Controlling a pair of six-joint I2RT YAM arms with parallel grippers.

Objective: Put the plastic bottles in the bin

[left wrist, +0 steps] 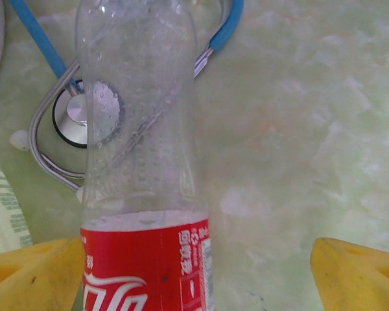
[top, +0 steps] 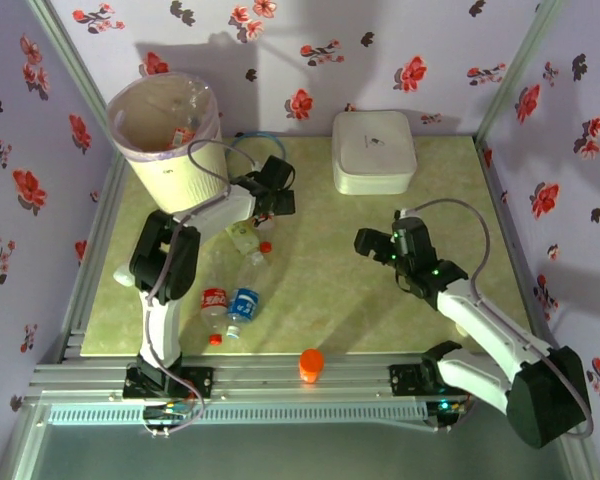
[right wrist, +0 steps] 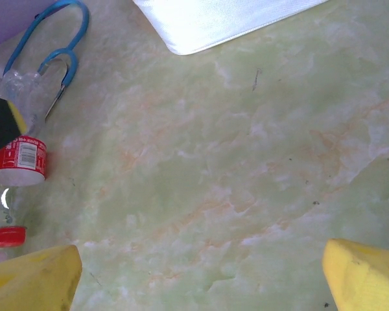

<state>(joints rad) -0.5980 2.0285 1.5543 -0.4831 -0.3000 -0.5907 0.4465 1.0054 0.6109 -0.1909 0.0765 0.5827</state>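
Observation:
In the left wrist view a clear plastic bottle [left wrist: 139, 162] with a red label lies between my left gripper's [left wrist: 194, 278] yellow fingers [left wrist: 32, 275]. It sits against the left one, with a wide gap to the right one, so the gripper is open. From above, the left gripper [top: 267, 200] hangs over this bottle [top: 246, 236] beside the bin [top: 165, 140], which holds bottles. More bottles lie nearer: a clear one [top: 252, 262], a red-labelled one [top: 214, 300] and a blue-labelled one [top: 243, 303]. My right gripper [top: 375, 245] is open over bare table [right wrist: 201, 278].
A flat white lidded box [top: 374, 150] stands at the back right. A blue stethoscope [left wrist: 227, 26] lies on the table just beyond the left gripper. An orange knob [top: 311, 364] stands at the front edge. Flowered walls close in three sides.

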